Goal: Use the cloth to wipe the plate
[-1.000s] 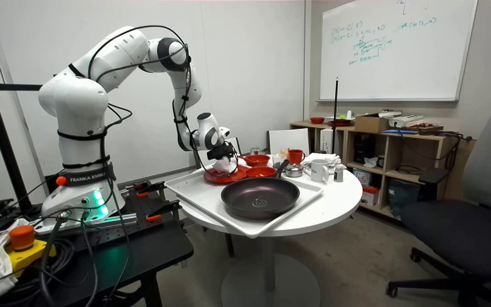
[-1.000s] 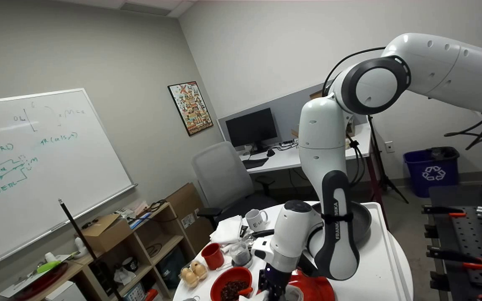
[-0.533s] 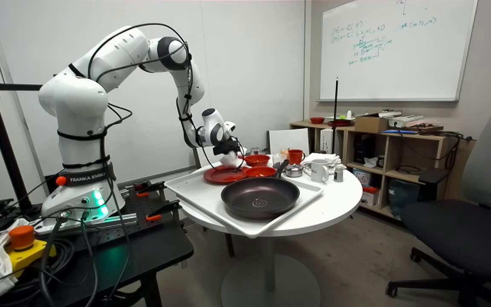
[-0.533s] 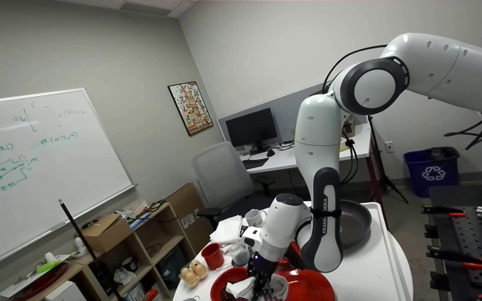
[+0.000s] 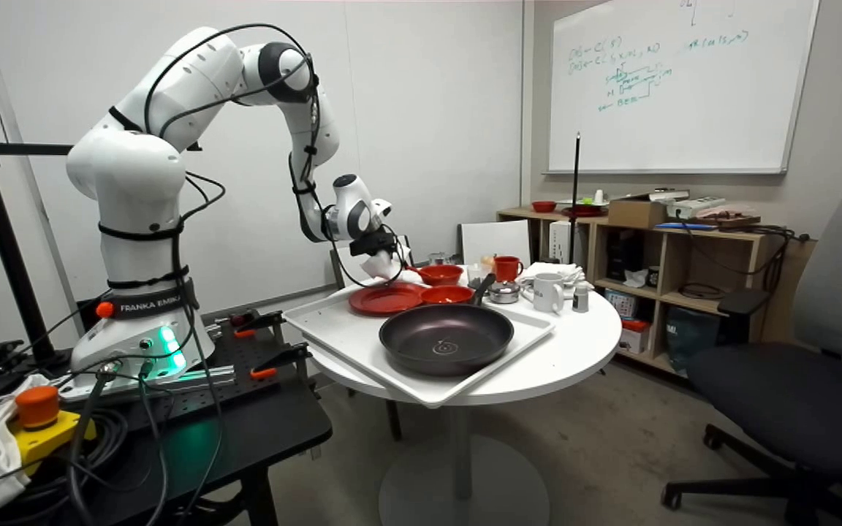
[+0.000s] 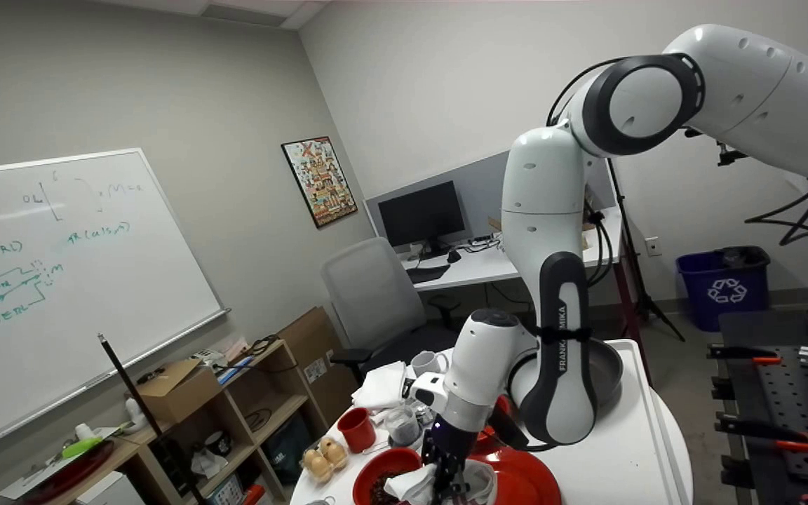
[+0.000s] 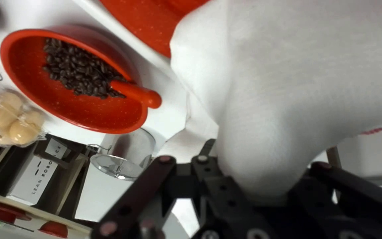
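Clutching bunched white cloth (image 7: 277,83): Robotiq gripper (image 6: 446,477). Near gripper: shallow red plate (image 5: 386,299), red bowl (image 7: 81,111) of coffee beans (image 7: 75,68).

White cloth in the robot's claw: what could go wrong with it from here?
Loose folds of the white cloth hang close to the coffee-bean bowl, where a red handle juts past the rim; a sweep that way might catch it and spill beans. In the wrist view the cloth covers part of the red plate, so spots could be missed. And a firm wipe might slide that plate into the small red bowl beside it.
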You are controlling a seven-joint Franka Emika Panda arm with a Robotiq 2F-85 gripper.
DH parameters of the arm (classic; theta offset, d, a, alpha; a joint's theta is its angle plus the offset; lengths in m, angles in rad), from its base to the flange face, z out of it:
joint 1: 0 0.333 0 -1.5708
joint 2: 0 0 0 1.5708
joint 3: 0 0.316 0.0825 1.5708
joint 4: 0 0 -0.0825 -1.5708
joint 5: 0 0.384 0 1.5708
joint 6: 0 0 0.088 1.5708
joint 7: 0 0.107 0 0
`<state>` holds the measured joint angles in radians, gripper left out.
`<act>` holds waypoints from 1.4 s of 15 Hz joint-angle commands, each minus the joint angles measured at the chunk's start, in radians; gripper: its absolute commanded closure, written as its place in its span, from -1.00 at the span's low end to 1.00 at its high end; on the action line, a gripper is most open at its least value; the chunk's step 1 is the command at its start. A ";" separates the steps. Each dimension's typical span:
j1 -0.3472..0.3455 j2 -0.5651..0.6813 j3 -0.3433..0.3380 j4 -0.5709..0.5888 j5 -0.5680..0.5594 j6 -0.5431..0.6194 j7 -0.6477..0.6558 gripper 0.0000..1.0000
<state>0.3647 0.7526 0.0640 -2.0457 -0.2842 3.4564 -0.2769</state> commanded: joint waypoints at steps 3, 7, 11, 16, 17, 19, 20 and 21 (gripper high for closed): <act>0.007 -0.258 0.021 -0.330 0.048 -0.003 0.061 0.79; -0.012 -0.370 0.037 -0.432 0.101 -0.029 0.106 0.79; -0.151 -0.414 0.146 -0.415 0.066 -0.128 0.190 0.79; -0.558 -0.260 0.566 -0.254 0.048 -0.330 0.204 0.79; -0.639 -0.250 0.646 -0.232 0.099 -0.385 0.154 0.79; -0.781 -0.208 0.757 -0.169 0.129 -0.493 0.116 0.79; -0.819 -0.187 0.776 -0.129 0.148 -0.542 0.101 0.79; -0.815 -0.184 0.769 -0.096 0.247 -0.583 0.026 0.79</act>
<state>-0.3730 0.5002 0.7759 -2.2536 -0.1707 2.9888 -0.1243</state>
